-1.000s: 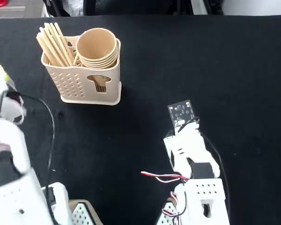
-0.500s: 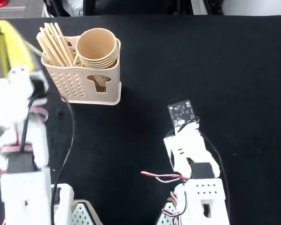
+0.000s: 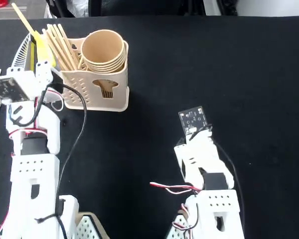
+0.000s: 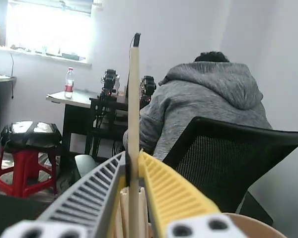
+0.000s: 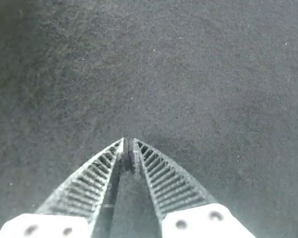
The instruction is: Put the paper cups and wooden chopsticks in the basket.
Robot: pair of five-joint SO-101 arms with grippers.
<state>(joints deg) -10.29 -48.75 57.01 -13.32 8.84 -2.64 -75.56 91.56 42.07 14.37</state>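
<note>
Chopstick (image 4: pixel 134 99) pinched in the left gripper (image 4: pixel 131 161) is swinging in beside the basket (image 3: pixel 92 92), nearly ready for dropping in; right gripper (image 5: pixel 128 151) is resting closed, empty

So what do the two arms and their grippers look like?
Both arms are white plastic with black motor blocks. The left arm carries a black cable; the left gripper has one white ribbed finger and one yellow. The right arm has red-and-white wires near its base; the right gripper has two pale ribbed fingers.
</note>
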